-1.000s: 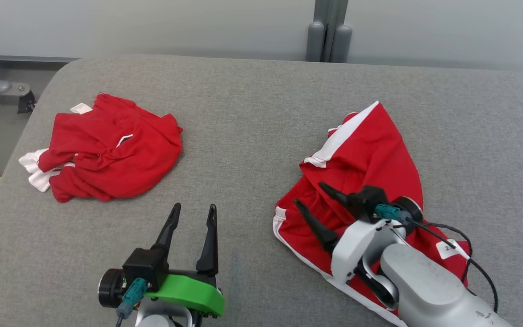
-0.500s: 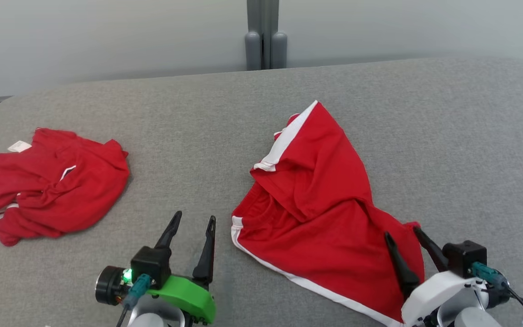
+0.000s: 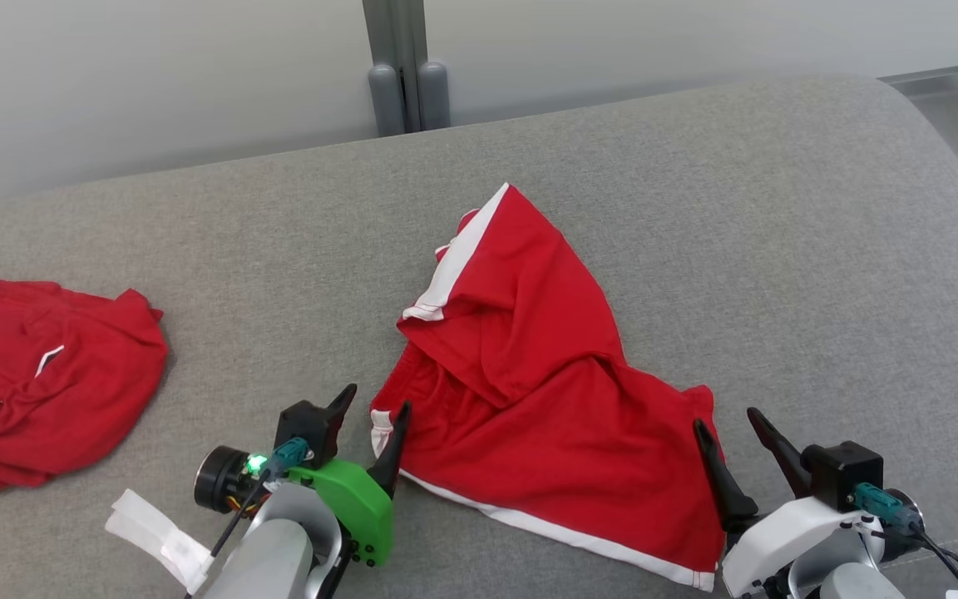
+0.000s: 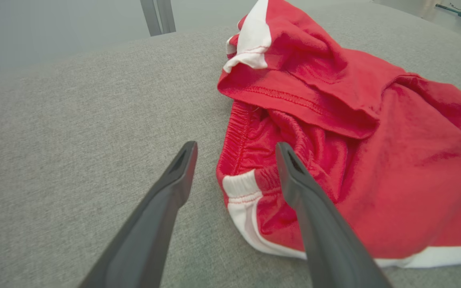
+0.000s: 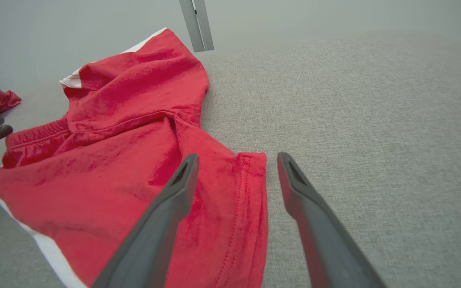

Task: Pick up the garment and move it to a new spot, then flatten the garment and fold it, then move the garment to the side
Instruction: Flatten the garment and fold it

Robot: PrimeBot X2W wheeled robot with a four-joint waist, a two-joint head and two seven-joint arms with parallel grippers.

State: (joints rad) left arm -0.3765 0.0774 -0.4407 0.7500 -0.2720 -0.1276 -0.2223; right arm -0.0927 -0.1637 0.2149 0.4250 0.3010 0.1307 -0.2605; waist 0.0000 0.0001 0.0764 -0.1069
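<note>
Looking at red shorts (image 3: 545, 416) with white trim, lying crumpled about midway across the grey pad (image 3: 778, 249), right between the two claws and not lifted, one part folded over and pointing at the far edge. Got the left claw (image 3: 377, 397) spread wide with nothing in it, parked at the near-left corner of the shorts by the white band. In the left wrist view, one finger (image 4: 306, 200) over the red cloth, the other over bare pad, waistband corner in between. Can't tell if touching the cloth or just above it. Same deal with the right claw (image 3: 724, 418): wide open, empty, sitting at the near-right hem corner, and in the right wrist view one finger over the fabric, one over the pad. Also spotted a second red bundle (image 3: 38, 391) well off to the left on the same pad, plus a grey post (image 3: 400, 75) behind the far edge.
</note>
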